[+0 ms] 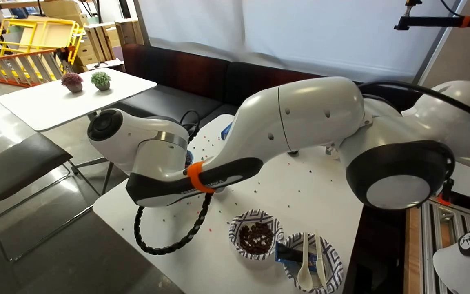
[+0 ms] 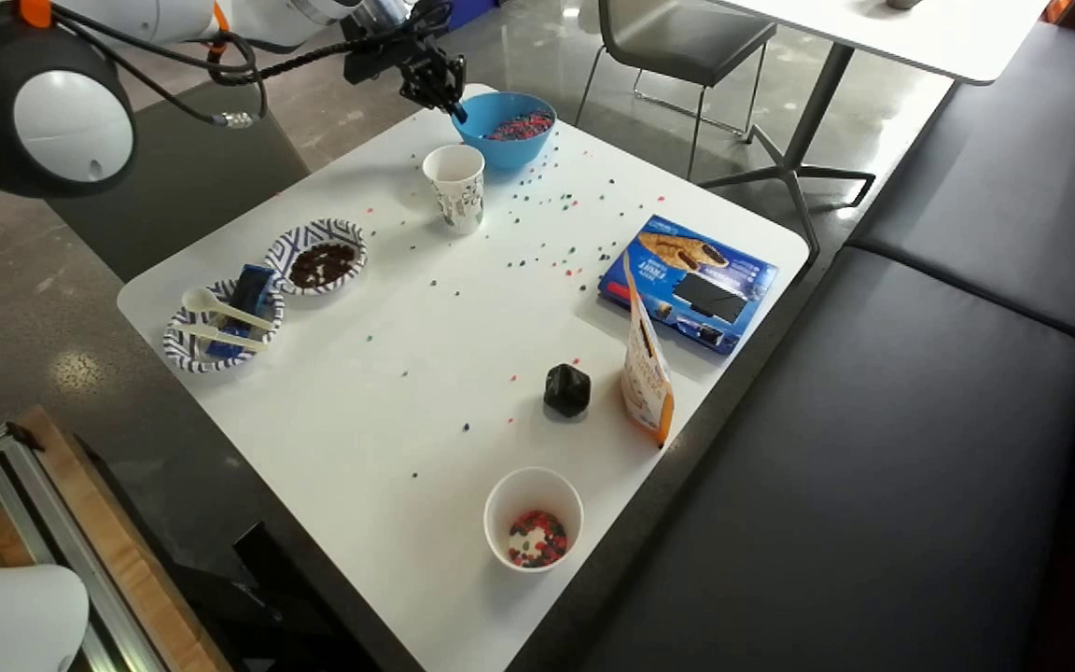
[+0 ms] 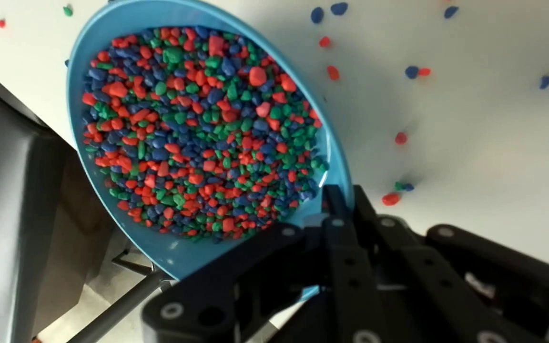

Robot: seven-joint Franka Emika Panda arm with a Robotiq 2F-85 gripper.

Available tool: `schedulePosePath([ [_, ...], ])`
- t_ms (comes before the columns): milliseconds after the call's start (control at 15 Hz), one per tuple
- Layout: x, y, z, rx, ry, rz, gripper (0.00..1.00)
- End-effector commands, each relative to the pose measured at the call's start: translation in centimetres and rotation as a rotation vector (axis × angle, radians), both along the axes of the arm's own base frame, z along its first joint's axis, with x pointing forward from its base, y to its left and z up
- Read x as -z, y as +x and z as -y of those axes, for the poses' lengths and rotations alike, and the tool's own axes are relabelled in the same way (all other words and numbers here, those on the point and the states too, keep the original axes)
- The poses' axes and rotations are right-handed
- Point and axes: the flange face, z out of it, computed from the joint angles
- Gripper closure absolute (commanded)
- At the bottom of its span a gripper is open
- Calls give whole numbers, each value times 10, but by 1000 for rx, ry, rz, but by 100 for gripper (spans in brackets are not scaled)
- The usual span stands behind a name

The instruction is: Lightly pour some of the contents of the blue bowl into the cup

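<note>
White tabletop (image 2: 342,420) with rounded corners forms the work surface; a dark padded bench (image 2: 873,392) runs along one side. Loose bits (image 3: 333,73) in red, green and blue lie scattered over the tabletop.

The blue bowl (image 2: 506,155) is located near one corner of the tabletop, close to the cup (image 2: 459,198). It is round, with a smooth, light blue wall and glossy highlights on the inner face. Its contents (image 3: 203,138) are small, irregular pieces in mixed red, green and deep blue, spread densely over the base, with bare wall showing around part of them. Whether the base rests on the tabletop or is raised cannot be determined.

The gripper (image 3: 349,191) is clamped on the rim of the blue bowl: one finger is inside, one outside, with the thin wall held between them.

The cup stands upright, pale, with darker markings on its side; its inner floor is hidden. Well apart from it, a white cup (image 2: 502,499) holds red and dark bits. Two patterned bowls (image 2: 302,235) stand near another edge.
</note>
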Motion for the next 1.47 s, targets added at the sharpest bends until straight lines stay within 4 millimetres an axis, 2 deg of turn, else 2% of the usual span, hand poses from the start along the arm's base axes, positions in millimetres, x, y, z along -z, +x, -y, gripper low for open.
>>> schedulePosePath([
  [0, -8, 7, 5, -31, 21, 16, 99],
  [267, -4, 7, 7, -37, 25, 0, 99],
  [333, -4, 7, 7, -34, 29, -5, 70],
  [400, -5, 6, 5, -38, 31, -11, 69],
  [533, -18, 5, -2, -38, 36, 5, 55],
  [733, -47, 2, -16, -6, 54, 41, 33],
  [1000, -100, -13, -33, 204, 128, 62, 2],
  [1267, -155, -24, -38, 401, 198, 117, 0],
  [1400, -180, -27, -32, 486, 257, 124, 0],
])
